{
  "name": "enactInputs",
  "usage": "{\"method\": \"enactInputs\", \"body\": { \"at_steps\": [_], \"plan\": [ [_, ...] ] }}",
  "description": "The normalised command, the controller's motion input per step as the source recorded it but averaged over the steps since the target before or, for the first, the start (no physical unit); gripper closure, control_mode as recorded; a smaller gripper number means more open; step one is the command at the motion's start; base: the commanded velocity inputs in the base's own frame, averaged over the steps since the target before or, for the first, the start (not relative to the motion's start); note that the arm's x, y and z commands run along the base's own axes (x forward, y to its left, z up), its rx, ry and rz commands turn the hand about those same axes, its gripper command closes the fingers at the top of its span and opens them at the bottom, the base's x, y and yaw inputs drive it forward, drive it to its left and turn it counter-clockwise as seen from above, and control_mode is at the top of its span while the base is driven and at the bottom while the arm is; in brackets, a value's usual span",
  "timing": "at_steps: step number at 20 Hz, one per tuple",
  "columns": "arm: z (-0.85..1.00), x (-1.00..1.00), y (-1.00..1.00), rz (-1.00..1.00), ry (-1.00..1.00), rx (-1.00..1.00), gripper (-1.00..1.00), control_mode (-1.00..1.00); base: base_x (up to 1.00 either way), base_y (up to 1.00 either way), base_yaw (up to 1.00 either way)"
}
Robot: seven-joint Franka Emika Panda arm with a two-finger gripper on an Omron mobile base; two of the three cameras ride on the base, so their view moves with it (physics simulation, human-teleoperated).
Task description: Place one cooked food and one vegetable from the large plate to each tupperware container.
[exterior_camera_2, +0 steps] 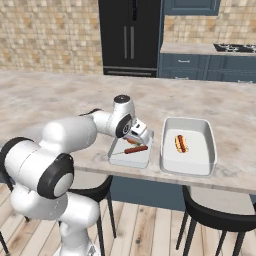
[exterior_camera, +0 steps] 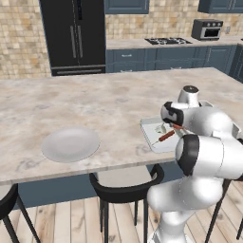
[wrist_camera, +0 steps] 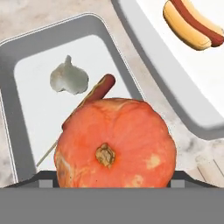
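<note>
My gripper (exterior_camera_2: 134, 138) is shut on the round orange-red pumpkin (wrist_camera: 116, 144), which hangs just above the small shallow container (wrist_camera: 52, 31). In that tray lie the slim sausage on a stick (wrist_camera: 99, 87) and the pale lumpy vegetable (wrist_camera: 68, 78). The pumpkin covers part of the sausage. To the right, the larger, deeper container (exterior_camera_2: 189, 171) holds the hot dog (exterior_camera_2: 181, 143) in its tan bun. The large plate (exterior_camera: 70, 144) sits bare far to the left on the counter. My gripper (exterior_camera: 175, 124) hovers over the small tray (exterior_camera: 148, 124).
Both trays stand close to the counter's near edge (exterior_camera_2: 150, 172). Black stools (exterior_camera: 124, 192) stand under that edge. A dark fridge (exterior_camera: 76, 35), a stove (exterior_camera: 167, 41) and a toaster oven (exterior_camera: 207, 29) line the far wall.
</note>
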Motion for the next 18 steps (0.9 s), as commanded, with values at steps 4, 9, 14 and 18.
{"method": "enactInputs", "body": {
  "at_steps": [4,9,14,18],
  "plan": [
    [0.07,0.13,-1.00,0.00,0.00,0.00,1.00,-1.00,0.00,0.00,0.00],
    [0.08,0.23,-1.00,0.00,0.00,0.00,1.00,-1.00,0.00,0.00,0.00],
    [-0.10,0.36,-0.99,0.00,0.00,0.00,1.00,-1.00,0.00,0.00,0.00],
    [-0.34,0.29,-0.77,0.00,0.00,0.00,1.00,-1.00,0.00,0.00,0.00]
  ]
}}
